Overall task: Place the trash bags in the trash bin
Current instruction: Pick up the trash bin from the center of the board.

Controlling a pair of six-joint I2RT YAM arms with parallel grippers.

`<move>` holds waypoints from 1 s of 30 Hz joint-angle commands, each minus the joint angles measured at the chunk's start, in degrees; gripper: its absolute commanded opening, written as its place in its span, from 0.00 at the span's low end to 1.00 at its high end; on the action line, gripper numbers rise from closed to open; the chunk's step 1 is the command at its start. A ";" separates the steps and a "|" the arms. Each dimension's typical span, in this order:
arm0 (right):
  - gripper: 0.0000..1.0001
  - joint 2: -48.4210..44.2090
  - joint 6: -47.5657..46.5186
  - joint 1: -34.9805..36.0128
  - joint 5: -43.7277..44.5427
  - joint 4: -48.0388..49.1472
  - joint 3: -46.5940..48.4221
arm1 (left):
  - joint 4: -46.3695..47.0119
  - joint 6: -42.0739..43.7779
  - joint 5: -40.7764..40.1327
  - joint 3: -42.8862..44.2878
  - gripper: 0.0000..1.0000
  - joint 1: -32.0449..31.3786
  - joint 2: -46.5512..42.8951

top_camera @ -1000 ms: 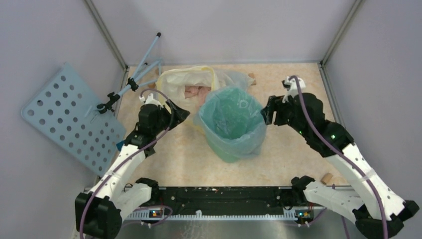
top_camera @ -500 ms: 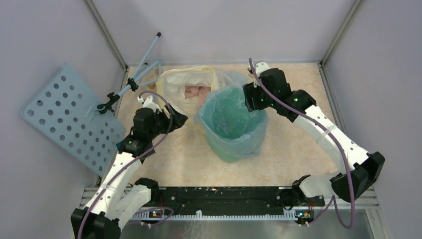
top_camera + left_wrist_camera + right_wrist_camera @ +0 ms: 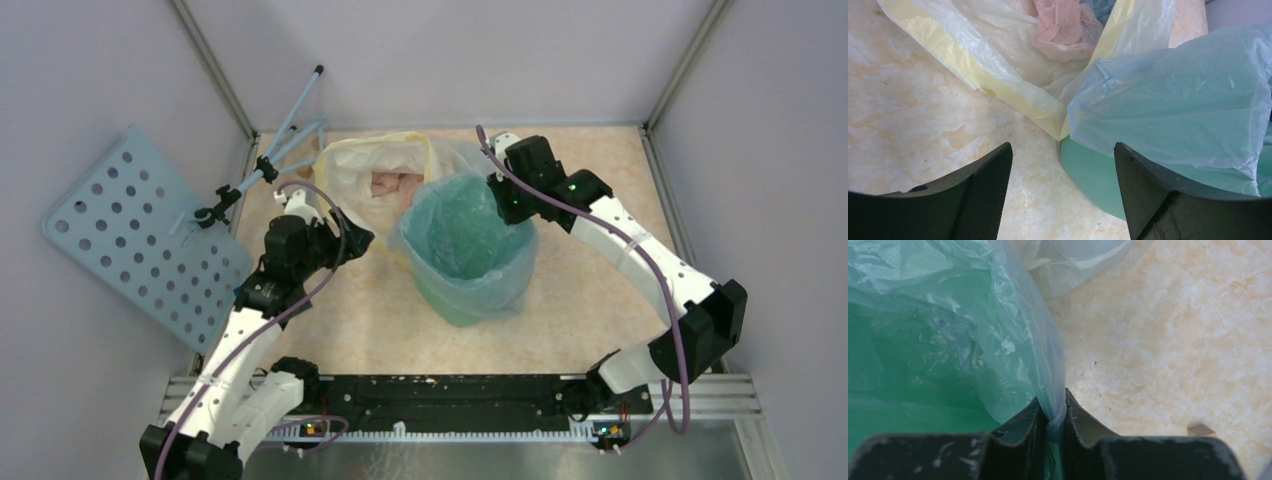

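- The right fingers (image 3: 1020,432) are drawn almost together, pinching a thin fold of the trash bag (image 3: 1013,330) between their tips. From the top camera they sit at the far right edge of the trash bin (image 3: 460,308).
- The left fingers (image 3: 983,192) are spread wide and hold nothing. They hover over the surface (image 3: 913,110) just to the left of the bin, with its green wall and the bag's draped edge showing in the gap between them.
- The pale-blue trash bag lines the mint-green trash bin. Its body hangs inside and its rim is folded down over the outside, covering most of the bin's wall.
- The bin's rim is hidden under the plastic. Only the lower wall shows bare in the top and left wrist views, and the bin's floor cannot be made out through the crinkled film.
- A whitish bag (image 3: 365,170) with a yellow rim lies just behind the bin, touching it. Its near part is hidden by the bin.
- Crumpled pink plastic (image 3: 1065,27) lies inside that bag. Something dark bluish beside it is cut off at the top edge of the left wrist view.
- A small tan block (image 3: 1200,430) lies on the surface, partly hidden by the right fingers' housing.
- A pale-blue perforated board (image 3: 140,240) leans against the left wall, with blue rods (image 3: 292,125) beside it.
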 commanded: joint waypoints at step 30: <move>0.00 8.73 8.64 -26.27 0.17 6.14 16.09 | 4.13 2.01 3.93 3.08 0.79 0.09 4.54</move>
